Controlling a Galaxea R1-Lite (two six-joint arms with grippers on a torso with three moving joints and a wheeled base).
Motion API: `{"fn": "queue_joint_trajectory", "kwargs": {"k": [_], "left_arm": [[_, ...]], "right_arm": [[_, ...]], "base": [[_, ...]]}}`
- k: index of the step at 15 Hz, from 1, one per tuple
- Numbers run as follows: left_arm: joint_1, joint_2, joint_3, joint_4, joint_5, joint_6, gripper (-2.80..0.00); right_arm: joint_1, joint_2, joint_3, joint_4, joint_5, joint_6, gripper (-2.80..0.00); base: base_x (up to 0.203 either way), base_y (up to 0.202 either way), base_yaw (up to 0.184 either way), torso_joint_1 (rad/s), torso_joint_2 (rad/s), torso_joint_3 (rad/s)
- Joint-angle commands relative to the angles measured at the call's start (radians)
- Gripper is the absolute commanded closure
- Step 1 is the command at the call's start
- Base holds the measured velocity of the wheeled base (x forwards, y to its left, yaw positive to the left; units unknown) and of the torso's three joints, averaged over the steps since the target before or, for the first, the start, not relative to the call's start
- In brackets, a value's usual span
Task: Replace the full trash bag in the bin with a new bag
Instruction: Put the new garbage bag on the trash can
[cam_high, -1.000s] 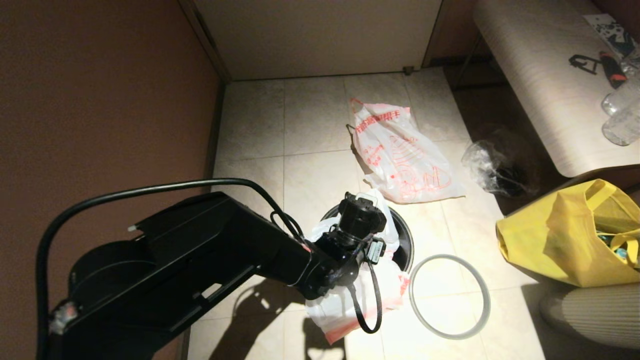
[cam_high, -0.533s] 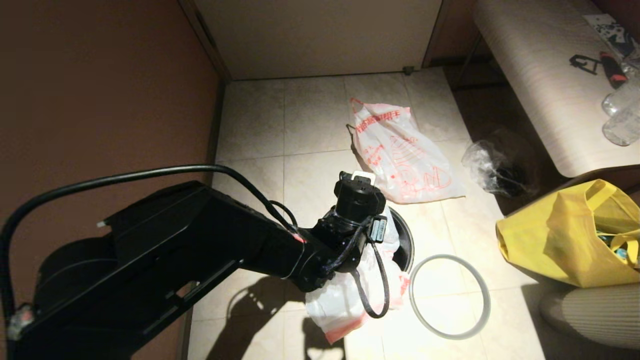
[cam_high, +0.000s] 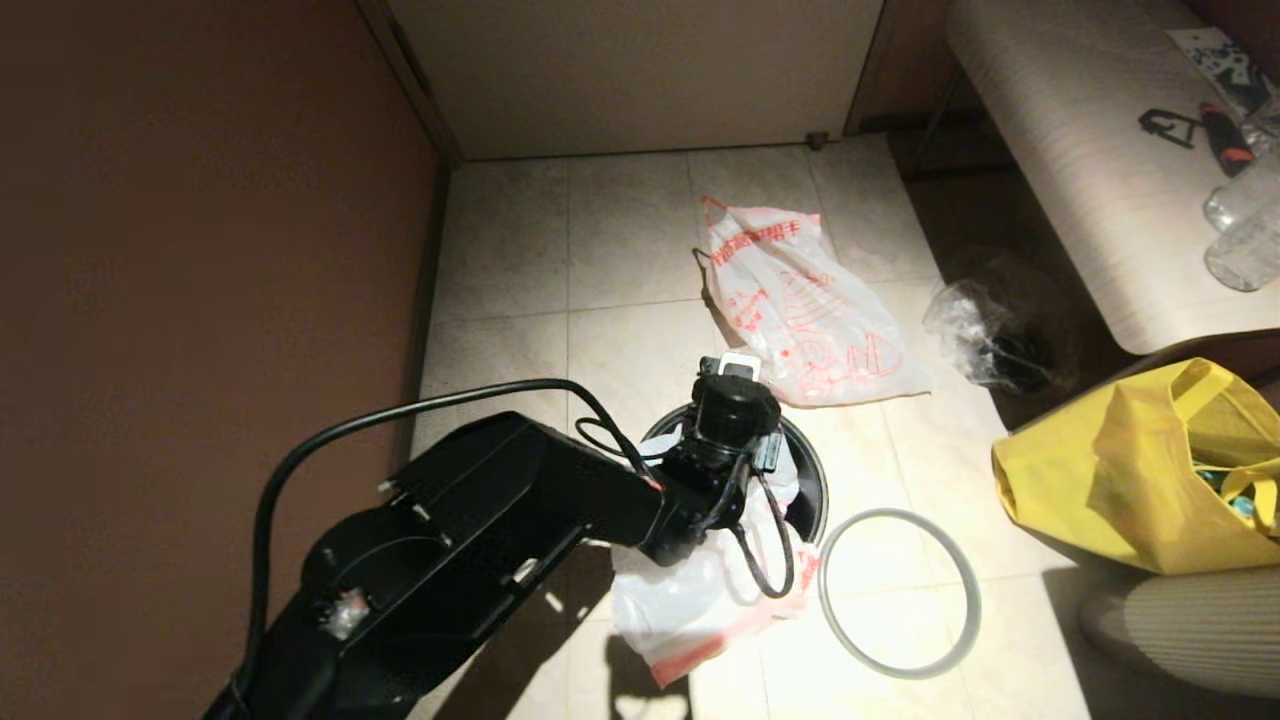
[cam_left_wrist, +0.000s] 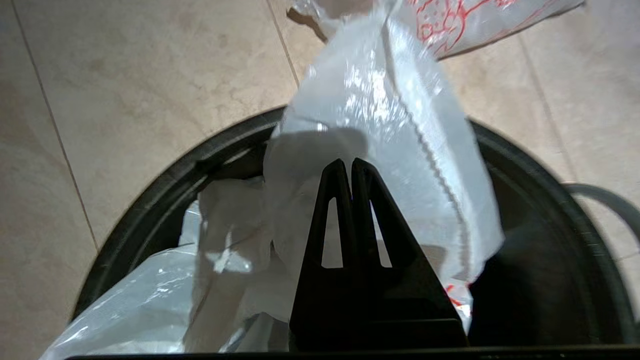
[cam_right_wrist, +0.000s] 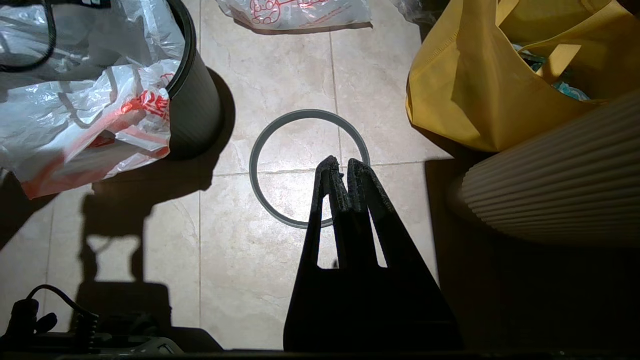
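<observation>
My left gripper has its fingers pinched together on a fold of the new bag, holding it above the mouth of the bin. The rest of that bag spills over the bin's near wall onto the floor. The full trash bag lies on the tiles just beyond. My right gripper hangs closed and empty over the grey hoop. I judge the thin film could slip free or bunch instead of opening.
</observation>
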Motion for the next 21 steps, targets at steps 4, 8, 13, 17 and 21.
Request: {"fn": "queue_joint_trajectory", "kwargs": {"k": [4, 8, 13, 17, 21], "left_arm": [[0.057, 0.199, -0.127, -0.005, 0.003, 0.042, 0.0], [0.113, 0.31, -0.238, 0.0, 0.0, 0.116, 0.0], [0.11, 0.285, -0.215, 0.046, 0.005, 0.119, 0.0], [0.069, 0.081, 0.002, 0.046, 0.005, 0.117, 0.0], [0.004, -0.182, 0.3, 0.055, 0.008, 0.101, 0.0]], "right_arm": [[0.0, -0.001, 0.0, 0.0, 0.0, 0.0, 0.0], [0.0, -0.001, 0.0, 0.0, 0.0, 0.0, 0.0], [-0.001, -0.001, 0.0, 0.001, 0.0, 0.0, 0.0], [0.0, -0.001, 0.0, 0.0, 0.001, 0.0, 0.0], [0.0, -0.001, 0.0, 0.001, 0.0, 0.0, 0.0]], "base": [[0.0, 0.0, 0.0, 0.0, 0.0, 0.0], [0.0, 0.0, 0.0, 0.0, 0.0, 0.0], [0.0, 0.0, 0.0, 0.0, 0.0, 0.0], [0.0, 0.0, 0.0, 0.0, 0.0, 0.0], [0.0, 0.0, 0.0, 0.0, 0.0, 0.0]]}}
